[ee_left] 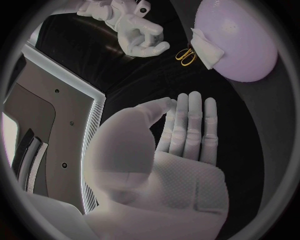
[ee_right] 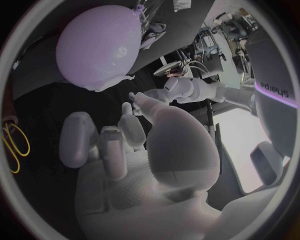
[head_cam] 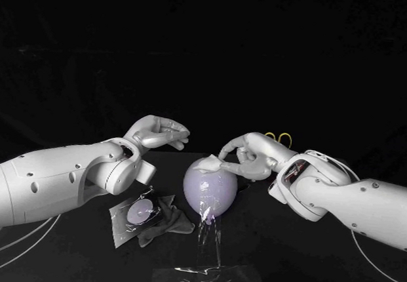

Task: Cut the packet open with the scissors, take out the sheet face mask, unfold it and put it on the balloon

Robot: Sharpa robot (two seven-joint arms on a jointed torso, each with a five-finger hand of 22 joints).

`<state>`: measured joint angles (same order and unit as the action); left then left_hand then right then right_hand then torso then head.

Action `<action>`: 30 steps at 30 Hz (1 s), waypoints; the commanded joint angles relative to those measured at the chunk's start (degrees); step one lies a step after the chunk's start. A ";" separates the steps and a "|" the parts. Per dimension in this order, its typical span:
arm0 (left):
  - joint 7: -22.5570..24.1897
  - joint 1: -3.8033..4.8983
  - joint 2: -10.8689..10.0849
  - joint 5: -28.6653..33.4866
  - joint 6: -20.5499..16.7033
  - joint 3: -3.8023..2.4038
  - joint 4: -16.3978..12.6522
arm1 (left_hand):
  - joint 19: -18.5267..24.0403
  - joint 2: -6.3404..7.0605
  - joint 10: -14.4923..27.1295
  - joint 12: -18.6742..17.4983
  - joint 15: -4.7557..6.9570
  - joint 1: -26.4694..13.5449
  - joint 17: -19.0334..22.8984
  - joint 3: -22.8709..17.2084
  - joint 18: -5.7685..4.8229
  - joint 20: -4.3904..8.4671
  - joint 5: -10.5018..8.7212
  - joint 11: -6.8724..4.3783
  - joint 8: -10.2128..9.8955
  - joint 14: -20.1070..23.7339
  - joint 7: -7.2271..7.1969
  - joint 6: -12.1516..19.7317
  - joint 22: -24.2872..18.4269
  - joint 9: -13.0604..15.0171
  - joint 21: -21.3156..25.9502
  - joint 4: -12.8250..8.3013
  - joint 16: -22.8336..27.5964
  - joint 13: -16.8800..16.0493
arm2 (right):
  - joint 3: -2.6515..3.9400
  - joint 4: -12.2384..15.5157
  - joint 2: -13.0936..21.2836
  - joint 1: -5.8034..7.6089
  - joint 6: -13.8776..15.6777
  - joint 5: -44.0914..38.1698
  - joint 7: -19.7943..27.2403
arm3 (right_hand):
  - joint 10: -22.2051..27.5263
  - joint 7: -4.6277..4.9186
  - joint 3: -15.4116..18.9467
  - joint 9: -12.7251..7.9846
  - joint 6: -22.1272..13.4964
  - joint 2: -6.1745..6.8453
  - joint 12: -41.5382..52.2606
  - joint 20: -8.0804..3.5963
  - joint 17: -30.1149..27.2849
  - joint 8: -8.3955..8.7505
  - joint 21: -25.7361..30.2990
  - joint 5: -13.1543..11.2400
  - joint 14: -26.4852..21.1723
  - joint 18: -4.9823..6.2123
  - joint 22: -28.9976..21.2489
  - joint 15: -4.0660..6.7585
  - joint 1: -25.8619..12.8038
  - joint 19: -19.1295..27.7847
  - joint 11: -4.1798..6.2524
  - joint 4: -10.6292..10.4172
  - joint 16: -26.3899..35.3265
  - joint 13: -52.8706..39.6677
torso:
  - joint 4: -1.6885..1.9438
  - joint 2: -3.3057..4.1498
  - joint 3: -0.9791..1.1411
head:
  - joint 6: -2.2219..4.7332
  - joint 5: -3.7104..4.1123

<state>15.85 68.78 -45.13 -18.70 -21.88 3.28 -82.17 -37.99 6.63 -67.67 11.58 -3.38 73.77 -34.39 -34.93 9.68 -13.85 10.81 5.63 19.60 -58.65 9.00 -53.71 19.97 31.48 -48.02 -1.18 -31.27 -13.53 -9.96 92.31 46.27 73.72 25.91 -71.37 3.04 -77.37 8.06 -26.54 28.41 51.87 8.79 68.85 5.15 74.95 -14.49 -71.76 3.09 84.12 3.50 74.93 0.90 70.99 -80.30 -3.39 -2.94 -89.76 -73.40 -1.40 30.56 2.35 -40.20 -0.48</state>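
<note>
Left hand: released and holding nothing. It is raised above the table, and in the left wrist view its fingers lie straight and side by side.

Packet: flat on the table, nearer to me than the left hand and just beside that arm's wrist.

Film: a clear crumpled sheet on the table, nearer to me again and well apart from both hands.

Balloon: between my two hands, to the right of the left hand and lower than both.

Mask: a white, folded piece resting on the top of the balloon, just in front of the right hand's fingertips.

Right hand: fingers loosely curled and reaching toward the mask. It neither touches nor grips the mask.

Scissors: yellow handles visible on the table just beyond the right hand, clear of it.
</note>
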 commanded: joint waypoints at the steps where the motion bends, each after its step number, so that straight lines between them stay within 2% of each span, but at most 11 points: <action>1: 3.24 0.05 -0.39 3.13 1.40 -0.02 -0.62 | -0.03 0.17 0.47 -0.34 -0.04 0.34 0.11 0.52 0.77 -0.39 -0.04 0.12 -0.20 0.26 0.15 0.36 -0.17 -0.06 0.53 0.20 0.34 0.08 | -0.07 0.07 -0.77 -0.73 -0.14 -18.60 -2.68 | 0.08 0.40 0.88 -0.50 -0.61 1.02 0.23 0.32 15.05 0.73 -0.26 -0.32 5.88 0.57 4.66 -0.54 -0.38 0.26 -0.20 -0.40 -0.24 -0.25 | 0.13 0.12 -0.06 | -0.41 -0.01; 8: 3.92 0.02 -1.11 4.17 1.86 0.02 -1.20 | -0.13 0.22 0.60 -0.36 -0.10 0.50 0.17 0.80 0.80 -0.47 -0.01 0.20 -0.37 0.37 0.26 0.42 -0.43 -0.16 0.86 0.37 0.37 0.14 | -0.19 -0.93 -3.01 -2.22 2.75 -26.51 -7.73 | -0.69 0.64 3.07 -1.54 -1.71 2.86 1.44 0.61 15.05 2.18 -1.59 -0.33 5.88 0.29 5.50 -0.78 -1.19 -0.64 -0.47 -1.65 -0.24 -1.11 | 0.12 0.26 -0.10 | -0.83 -0.16; 13: 4.14 0.01 -1.48 4.62 1.86 0.03 -1.43 | -0.22 0.27 0.69 -0.37 -0.14 0.61 0.21 0.99 0.81 -0.51 0.01 0.26 -0.52 0.43 0.34 0.50 -0.61 -0.23 1.08 0.49 0.38 0.18 | -0.22 -1.49 -4.32 -2.82 3.69 -28.54 -9.54 | -0.75 0.73 3.70 -1.87 -1.96 3.13 1.61 0.70 15.05 2.62 -1.79 -0.32 5.88 0.25 5.65 -0.86 -1.01 -0.80 -0.57 -2.06 -0.24 -1.24 | 0.18 0.33 -0.05 | -1.14 -0.24; 18: 4.27 0.01 -1.67 5.10 1.91 0.03 -1.51 | -0.37 0.32 0.89 -0.40 -0.21 0.80 0.27 1.21 0.83 -0.55 0.04 0.38 -0.77 0.52 0.51 0.68 -0.86 -0.37 1.38 0.66 0.39 0.25 | -0.24 -2.34 -5.39 -3.08 4.33 -29.66 -10.99 | -1.11 0.74 3.91 -1.98 -1.93 3.17 2.22 0.73 15.05 2.72 -2.21 -0.32 5.88 0.16 5.91 -0.88 -0.78 -1.05 -0.58 -2.16 -0.24 -1.70 | 0.08 0.20 -0.04 | -1.39 -0.23; 25: 4.33 0.01 -1.84 5.44 2.21 0.03 -1.77 | -0.44 0.35 0.97 -0.40 -0.26 0.91 0.30 1.32 0.83 -0.57 0.05 0.44 -0.90 0.58 0.60 0.75 -0.98 -0.43 1.53 0.74 0.40 0.27 | -0.25 -3.14 -5.95 -3.22 6.73 -31.29 -13.27 | -2.01 0.58 3.80 -2.27 -0.72 2.09 3.61 0.72 15.05 2.64 -3.32 -0.31 5.88 -0.06 6.60 -0.78 0.75 -1.77 -0.43 -2.55 -0.24 -2.71 | 0.11 0.25 -0.04 | -1.51 -0.24; 30: 4.25 0.02 -1.94 5.69 2.45 0.03 -1.85 | -0.50 0.33 1.03 -0.40 -0.30 0.96 0.32 1.41 0.83 -0.59 0.05 0.49 -0.98 0.61 0.66 0.79 -1.08 -0.48 1.65 0.86 0.39 0.29 | -0.25 -3.59 -6.36 -3.26 7.06 -31.64 -13.77 | -2.94 0.26 3.24 -2.34 1.07 0.69 4.97 0.62 15.05 2.10 -4.22 -0.31 5.88 -0.25 7.16 -0.58 1.82 -2.32 -0.14 -2.91 -0.24 -3.72 | 0.08 0.28 -0.04 | -1.62 -0.25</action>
<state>19.14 68.72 -47.10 -13.85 -20.58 3.36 -83.82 -38.40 7.08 -67.05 11.31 -3.61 74.21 -34.14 -33.75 9.63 -14.25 10.81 6.25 18.92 -58.44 9.53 -53.17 18.94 31.05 -46.68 -0.31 -31.27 -13.33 -10.22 88.77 40.05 70.50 31.36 -100.64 -8.76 -80.13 8.27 -23.26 26.12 52.96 9.45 73.82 5.76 74.92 -12.21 -75.94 3.09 84.11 3.48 74.95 0.49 72.76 -82.19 -3.45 -5.80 -89.80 -75.02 -1.29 30.80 2.31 -41.79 -0.73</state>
